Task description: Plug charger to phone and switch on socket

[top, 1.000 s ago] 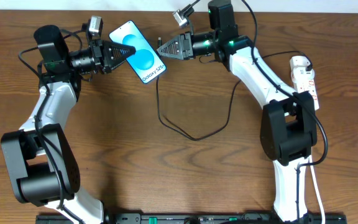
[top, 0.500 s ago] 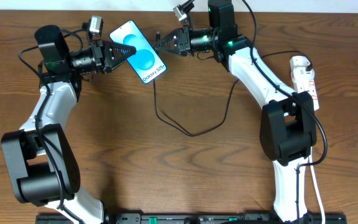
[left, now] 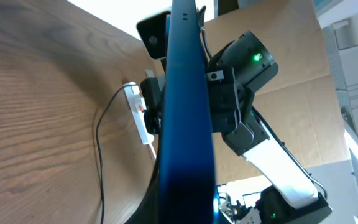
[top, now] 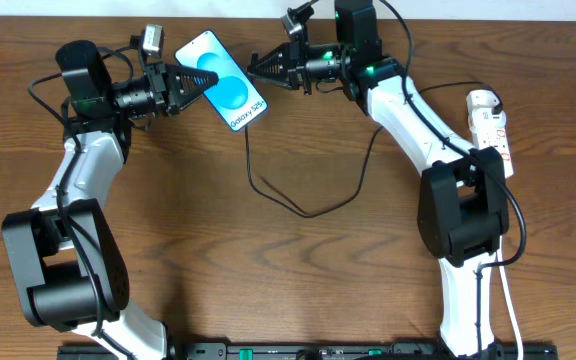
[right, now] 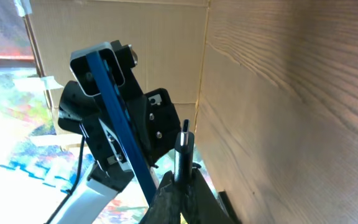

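Blue-cyan phone sits clamped in the left tool, the right tool pinching the black charger tip.

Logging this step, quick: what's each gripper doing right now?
Left gripper: closed, holding the phone by its edge.
Right gripper: closed, holding the charger at its plug end.

A brown wood-grain bench carries a black rail along its near edge; cardboard panels stand behind.
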